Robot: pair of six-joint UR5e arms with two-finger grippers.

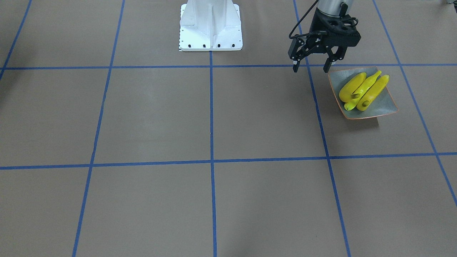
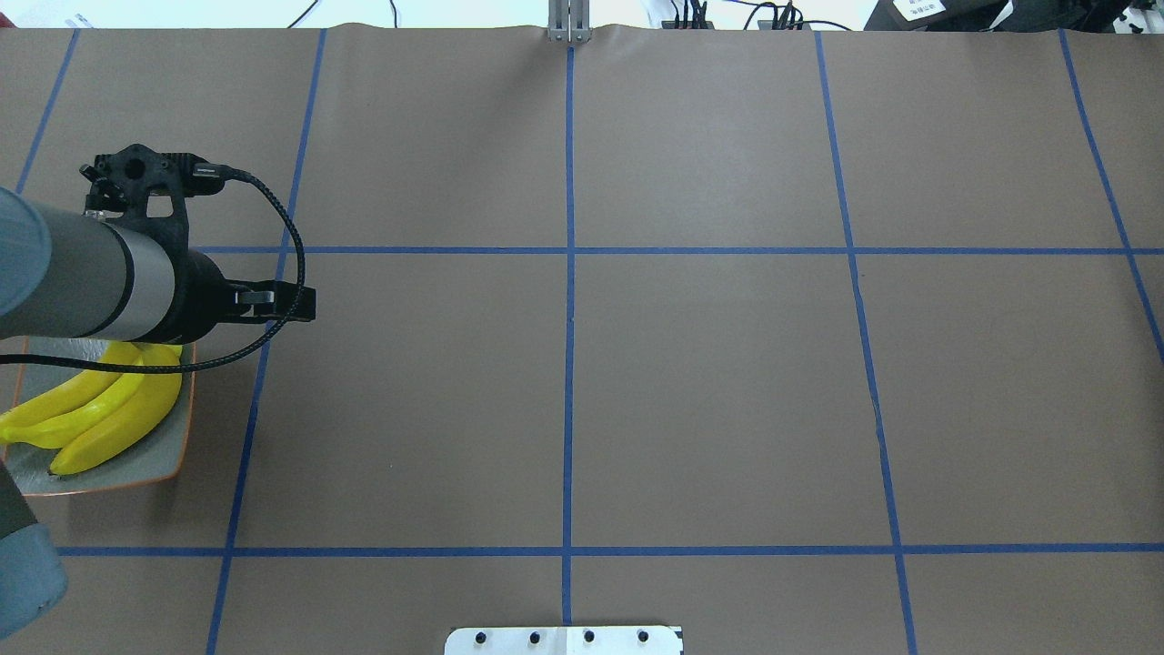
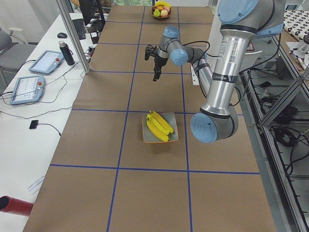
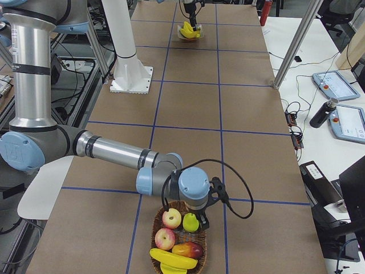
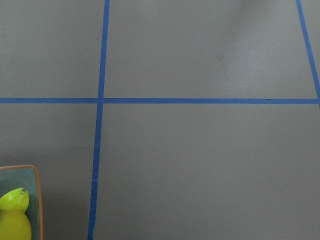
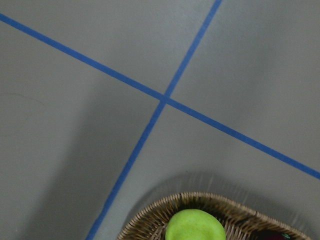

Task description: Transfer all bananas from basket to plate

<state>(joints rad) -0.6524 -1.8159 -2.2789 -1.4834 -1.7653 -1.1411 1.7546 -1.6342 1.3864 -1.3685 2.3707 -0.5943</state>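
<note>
Although the left gripper [image 1: 311, 67] hangs close to the plate, we see its two black fingers spread wide with nothing between them. It is raised above the table, just off the plate's edge on the side toward the table's middle. The plate [image 1: 385, 104] sits on the brown table [image 1: 150, 114], inside one square of the blue tape grid. We count three bananas [image 1: 362, 91] on it, lying side by side and touching, roughly along the dish's diagonal. In the left wrist view we catch only a corner of the plate's orange rim and one yellow tip.

Of the right gripper [image 4: 204, 216] we cannot tell whether the jaws are parted or closed, because the wrist hides them. It hangs over the rim of the basket [image 6: 145, 220] on the side toward the plate, at the table's opposite end. In the basket we find two more bananas [image 4: 174, 260] at the edge farthest from the plate, beside two apples [image 4: 171, 218], a green fruit [image 6: 195, 225] and a red-orange fruit [image 4: 191, 249].
</note>
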